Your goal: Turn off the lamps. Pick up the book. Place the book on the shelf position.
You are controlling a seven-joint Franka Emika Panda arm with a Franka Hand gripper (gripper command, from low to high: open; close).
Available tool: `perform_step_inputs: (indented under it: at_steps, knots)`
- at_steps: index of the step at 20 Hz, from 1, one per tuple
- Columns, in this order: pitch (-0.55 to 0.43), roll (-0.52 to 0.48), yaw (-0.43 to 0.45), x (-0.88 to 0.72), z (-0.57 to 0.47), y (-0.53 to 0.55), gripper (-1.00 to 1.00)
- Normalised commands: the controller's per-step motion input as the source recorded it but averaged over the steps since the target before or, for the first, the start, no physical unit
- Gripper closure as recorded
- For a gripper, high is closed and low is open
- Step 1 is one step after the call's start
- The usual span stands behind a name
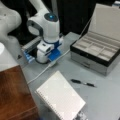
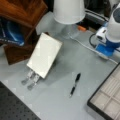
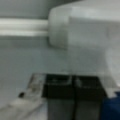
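Clearly the gripper [image 1: 51, 58] is down low on the grey table [image 1: 100, 100], at about eleven o'clock from the book [image 1: 60, 98], its blue-clad end pressed close to a white cable [image 1: 45, 71] and a pale block on that cable. In the wrist view the two dark fingers [image 3: 60, 90] stand together with no gap, closed on nothing I can make out.

To my eye this is the lamp-switching step; I'd judge it best done with a steady, square press on the inline block, since a cable will skid sideways under a slanted push.

The lamp [image 2: 68, 10] shows in a front view as a smooth, matte, cream shade, flaring downward. The book [image 2: 45, 55] lies flat and untouched, thin, pale, with a wire coil along one long edge. The shelf position [image 1: 13, 95] is a reddish-brown wooden block, grainy and flat-topped, at nine o'clock from the book. A slim black pen [image 1: 82, 82] and a grey compartmented case [image 1: 100, 51] sit nearby.
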Motion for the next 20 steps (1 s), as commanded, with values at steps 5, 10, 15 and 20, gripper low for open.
perform_step_inputs:
  at_steps: [5, 10, 15, 20]
  knots:
    - [-0.328, -0.029, 0.052, -0.45, -0.20, -0.22, 1.00]
    - [-0.278, -0.022, 0.036, -0.46, -0.01, -0.17, 1.00]
    - [-0.231, 0.002, 0.033, -0.40, 0.06, -0.11, 1.00]
    - [-0.189, 0.023, 0.050, -0.28, 0.03, -0.09, 1.00]
